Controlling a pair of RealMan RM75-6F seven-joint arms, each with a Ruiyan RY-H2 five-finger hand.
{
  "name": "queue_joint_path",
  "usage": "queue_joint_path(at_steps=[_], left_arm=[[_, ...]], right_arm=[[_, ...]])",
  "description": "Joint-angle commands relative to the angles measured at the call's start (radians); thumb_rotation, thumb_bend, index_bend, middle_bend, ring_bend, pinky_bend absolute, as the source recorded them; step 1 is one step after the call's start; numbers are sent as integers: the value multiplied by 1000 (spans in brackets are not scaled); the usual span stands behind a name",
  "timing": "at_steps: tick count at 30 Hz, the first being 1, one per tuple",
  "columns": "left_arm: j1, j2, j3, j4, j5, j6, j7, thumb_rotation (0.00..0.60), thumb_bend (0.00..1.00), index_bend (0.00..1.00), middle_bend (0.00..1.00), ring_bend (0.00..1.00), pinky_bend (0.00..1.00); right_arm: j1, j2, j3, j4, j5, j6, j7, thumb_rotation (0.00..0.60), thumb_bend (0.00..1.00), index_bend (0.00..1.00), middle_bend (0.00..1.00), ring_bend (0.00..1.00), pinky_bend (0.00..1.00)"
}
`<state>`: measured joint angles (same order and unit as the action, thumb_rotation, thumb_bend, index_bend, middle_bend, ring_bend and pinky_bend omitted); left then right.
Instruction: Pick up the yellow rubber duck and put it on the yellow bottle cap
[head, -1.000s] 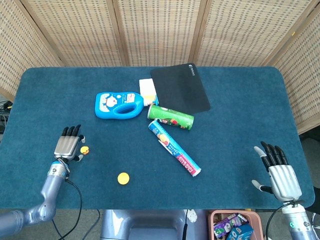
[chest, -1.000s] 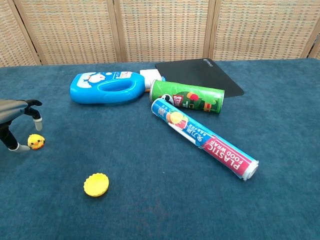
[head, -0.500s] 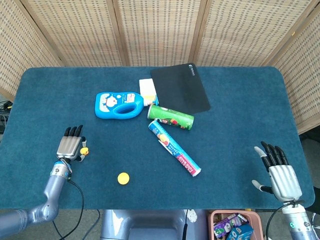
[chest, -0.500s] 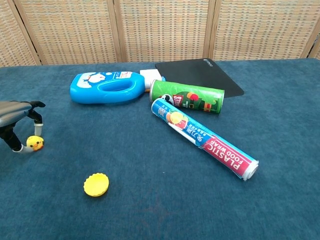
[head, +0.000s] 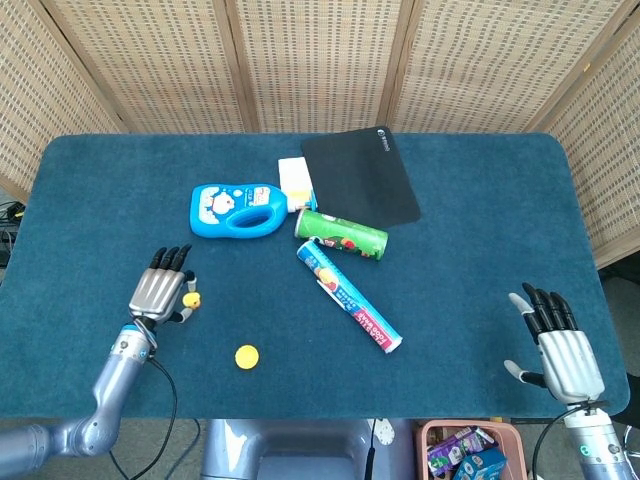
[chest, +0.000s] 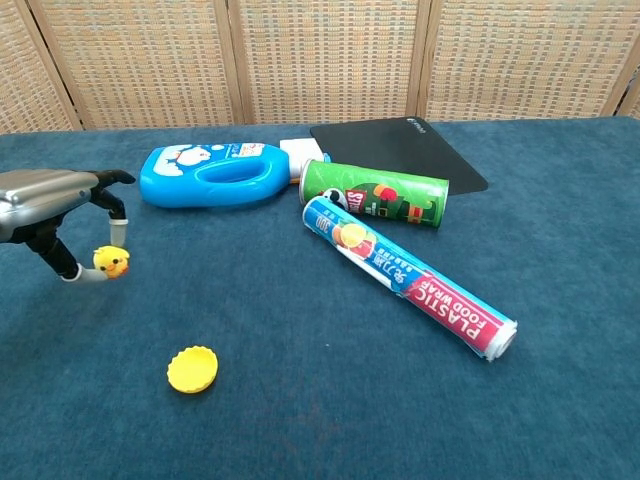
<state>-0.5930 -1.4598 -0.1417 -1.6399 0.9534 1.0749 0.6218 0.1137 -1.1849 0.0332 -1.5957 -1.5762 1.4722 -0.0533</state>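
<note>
Currently the left hand (chest: 55, 215) sits over the front-left part of the blue felt-covered table (head: 470, 260), silver palm-back up, dark fingers pointing toward the far edge, forearm running back off the front-left corner. It pinches the small yellow rubber duck (chest: 111, 262) between the thumb and a fingertip; the other fingers are loosely spread above it. In the chest view the duck looks lifted clear of the cloth, hanging at the hand's right side. The flat yellow scalloped bottle cap (chest: 192, 369) lies bare near the front edge, a little to the right of the duck and closer to the robot. Versus a second ago: hand and duck have shifted right and up, away from the left edge and toward the cap; the cap and everything else have not moved. The right hand (head: 558, 345) is parked at the front-right corner, palm down, fingers apart, holding nothing, same as before. Writing: the blue-and-red roll of cling film (chest: 408, 277) mid-table reads "PLASTIC FOOD WRAP". The green cylindrical snack can (chest: 375, 195) and the blue plastic detergent bottle (chest: 212, 175) with a cartoon label carry print too small to read. The black mouse pad (head: 360, 177) near the far edge has a white logo, illegible.
</note>
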Motion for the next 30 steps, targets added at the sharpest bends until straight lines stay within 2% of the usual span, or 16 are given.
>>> queue_joint_path(at_steps=[1, 8, 12, 30], left_arm=[[-19, 5, 8, -68, 35, 5, 24, 600, 252, 522, 0, 0, 0], [-49, -45, 53, -140, 82, 4, 88, 600, 252, 522, 0, 0, 0], [-59, -66, 72, -144, 83, -1, 102, 600, 252, 522, 0, 0, 0], [-72, -66, 136, -170, 65, -6, 146, 600, 253, 522, 0, 0, 0]], right_arm=[[1, 1, 1, 1, 3, -2, 2, 600, 98, 0, 0, 0, 0], [0, 4, 4, 4, 6, 0, 13, 600, 98, 0, 0, 0, 0], [-1, 4, 4, 5, 6, 2, 15, 600, 98, 0, 0, 0, 0], [0, 4, 7, 8, 12, -1, 21, 600, 99, 0, 0, 0, 0]])
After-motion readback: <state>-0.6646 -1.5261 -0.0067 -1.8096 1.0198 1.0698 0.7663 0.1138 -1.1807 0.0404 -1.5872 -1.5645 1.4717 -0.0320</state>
